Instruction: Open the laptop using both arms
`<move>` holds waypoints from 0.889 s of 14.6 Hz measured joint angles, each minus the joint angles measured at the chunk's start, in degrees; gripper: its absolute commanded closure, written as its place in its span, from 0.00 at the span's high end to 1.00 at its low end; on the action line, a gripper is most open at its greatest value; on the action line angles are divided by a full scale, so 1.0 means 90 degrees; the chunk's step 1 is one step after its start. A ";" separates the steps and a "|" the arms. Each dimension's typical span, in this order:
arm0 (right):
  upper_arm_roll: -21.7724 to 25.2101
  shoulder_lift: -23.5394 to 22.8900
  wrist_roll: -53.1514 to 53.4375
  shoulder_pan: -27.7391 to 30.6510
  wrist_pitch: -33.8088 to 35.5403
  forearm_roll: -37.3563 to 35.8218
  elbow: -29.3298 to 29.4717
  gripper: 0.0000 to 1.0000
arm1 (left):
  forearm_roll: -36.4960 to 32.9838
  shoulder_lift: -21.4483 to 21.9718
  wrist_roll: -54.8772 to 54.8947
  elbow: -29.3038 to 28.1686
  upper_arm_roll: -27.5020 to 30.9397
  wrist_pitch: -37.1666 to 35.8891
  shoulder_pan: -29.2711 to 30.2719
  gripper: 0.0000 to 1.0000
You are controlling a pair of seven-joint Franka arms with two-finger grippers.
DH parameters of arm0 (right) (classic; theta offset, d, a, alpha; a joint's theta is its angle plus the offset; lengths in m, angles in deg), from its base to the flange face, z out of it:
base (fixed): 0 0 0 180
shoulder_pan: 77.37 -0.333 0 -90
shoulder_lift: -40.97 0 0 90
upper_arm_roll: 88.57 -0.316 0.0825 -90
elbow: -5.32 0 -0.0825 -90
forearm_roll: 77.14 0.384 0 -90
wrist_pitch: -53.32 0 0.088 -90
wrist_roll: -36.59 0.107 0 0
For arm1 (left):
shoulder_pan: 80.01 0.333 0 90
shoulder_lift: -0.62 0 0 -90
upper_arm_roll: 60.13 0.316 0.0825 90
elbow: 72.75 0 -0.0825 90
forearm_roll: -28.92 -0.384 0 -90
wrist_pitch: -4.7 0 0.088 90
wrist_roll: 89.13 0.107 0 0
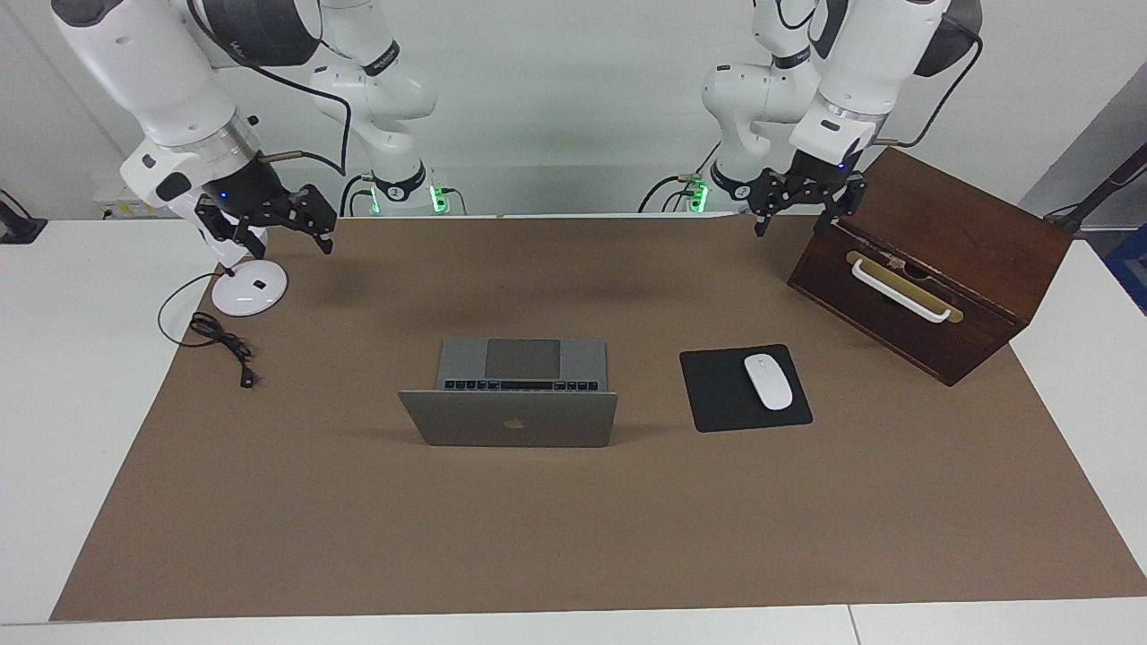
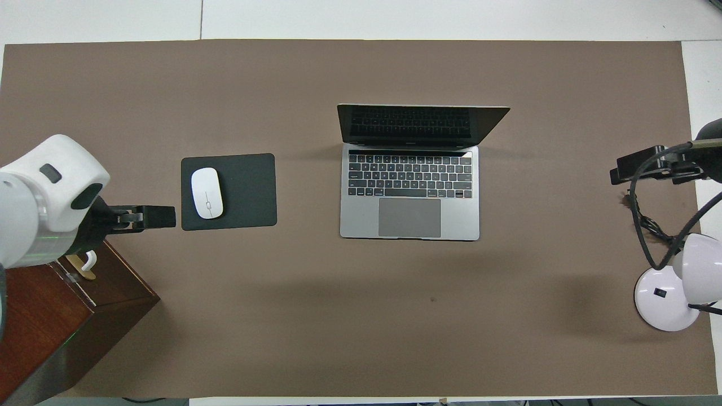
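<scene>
**Laptop open, both grippers raised and spread**

The laptop (image 1: 511, 394) stands open mid-mat, lid upright, screen facing the robots. The mouse pad (image 1: 744, 387) lies beside it at its nine o'clock in the overhead view. The left gripper (image 1: 804, 204), fingers wide and empty, hangs above the mat beside the wooden box (image 1: 932, 260). The right gripper (image 1: 269, 226), also spread and empty, hovers over the mat, off to the side of the desk lamp (image 1: 237, 269).

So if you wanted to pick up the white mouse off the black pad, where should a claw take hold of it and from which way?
Grip the white mouse across its narrow width, one finger on each long side, coming straight down from above. It lies flat on the mouse pad, with its low rounded body running toward and away from the robots, so probably only those long sides give the fingers purchase.
</scene>
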 measured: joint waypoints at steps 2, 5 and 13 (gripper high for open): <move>-0.0038 -0.0016 0.0000 -0.0008 0.0000 0.0000 0.0012 1.00 | 0.0000 -0.0004 0.0020 0.0155 0.0007 -0.0221 0.0374 1.00; -0.0099 -0.0065 0.0000 -0.0017 0.0000 0.0000 0.0022 1.00 | -0.0001 -0.0038 0.0118 0.0414 0.0011 -0.0493 0.0860 1.00; -0.0154 -0.0075 0.0000 -0.0030 0.0000 0.0000 0.0023 1.00 | -0.0137 -0.1074 0.0410 0.2045 -0.0013 -0.1937 0.1244 1.00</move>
